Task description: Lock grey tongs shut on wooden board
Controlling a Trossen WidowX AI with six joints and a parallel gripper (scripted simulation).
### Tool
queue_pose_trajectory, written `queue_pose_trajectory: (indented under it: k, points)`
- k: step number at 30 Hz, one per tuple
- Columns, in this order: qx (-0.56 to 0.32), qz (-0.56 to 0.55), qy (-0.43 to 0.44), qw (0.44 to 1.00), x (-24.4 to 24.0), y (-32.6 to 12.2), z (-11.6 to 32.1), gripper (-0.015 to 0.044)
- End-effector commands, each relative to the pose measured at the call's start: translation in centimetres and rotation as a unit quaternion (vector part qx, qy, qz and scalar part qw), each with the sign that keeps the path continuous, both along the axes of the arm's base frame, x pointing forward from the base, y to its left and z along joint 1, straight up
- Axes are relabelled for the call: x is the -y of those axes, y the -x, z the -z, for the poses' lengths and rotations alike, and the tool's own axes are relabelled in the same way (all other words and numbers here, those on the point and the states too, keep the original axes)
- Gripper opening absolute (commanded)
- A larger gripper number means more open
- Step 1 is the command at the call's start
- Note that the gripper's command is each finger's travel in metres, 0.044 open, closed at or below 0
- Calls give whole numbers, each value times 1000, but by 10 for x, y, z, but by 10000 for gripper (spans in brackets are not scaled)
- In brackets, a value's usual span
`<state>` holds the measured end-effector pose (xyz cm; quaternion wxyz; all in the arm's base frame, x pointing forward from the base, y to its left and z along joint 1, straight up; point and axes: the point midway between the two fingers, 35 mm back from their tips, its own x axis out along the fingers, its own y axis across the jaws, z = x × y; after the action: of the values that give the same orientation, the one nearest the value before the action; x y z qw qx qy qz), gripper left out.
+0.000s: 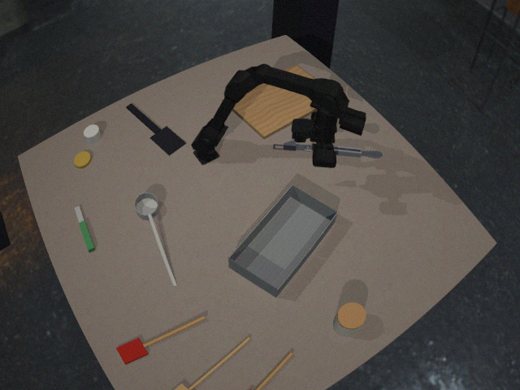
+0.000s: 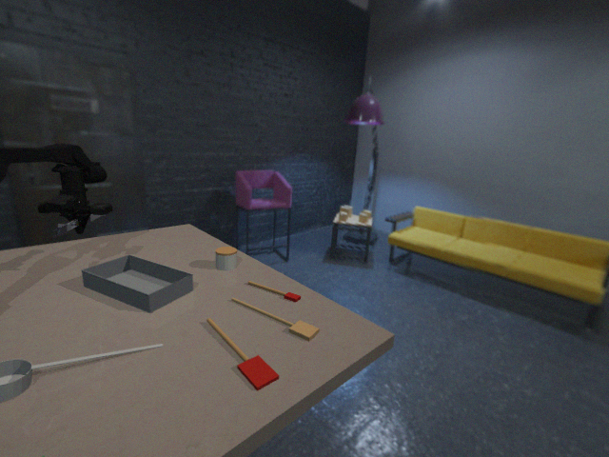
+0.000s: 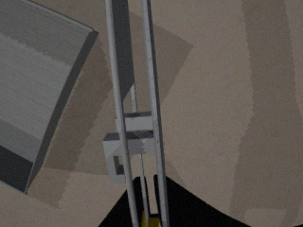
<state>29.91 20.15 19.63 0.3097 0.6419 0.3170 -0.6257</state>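
The grey tongs (image 1: 353, 151) (image 2: 67, 227) (image 3: 153, 85) are held in the air between the roasting tin and the wooden board. In the top view their scalloped tips point right and the hinge end points left. In the wrist view their two arms run nearly parallel with a narrow gap; whether the lock is engaged cannot be told. My gripper (image 1: 313, 145) (image 2: 80, 228) (image 3: 150, 184) is shut on the tongs; its fingertips are hidden in the top view. The wooden board (image 1: 273, 113) lies behind, partly under the arm. The roasting tin (image 1: 252, 277) (image 2: 115, 293) (image 3: 63, 104) holds nothing.
A black spatula (image 1: 168, 140) lies left of the board. A ladle (image 1: 162, 247) (image 2: 98, 355) lies left of the tin. An orange-lidded jar (image 1: 352, 315) (image 2: 225, 259) stands in front of the tin. A red spatula (image 1: 132, 350) (image 2: 258, 371) lies farther forward.
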Motion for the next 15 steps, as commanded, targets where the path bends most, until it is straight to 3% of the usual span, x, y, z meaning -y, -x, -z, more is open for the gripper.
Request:
queue_pose_trajectory:
  k: [1, 15]
  points:
    - [2, -29, -2, 1000, -23, 16, -2, -150]
    - [1, -121, -1, 993, -84, 78, -2, -150]
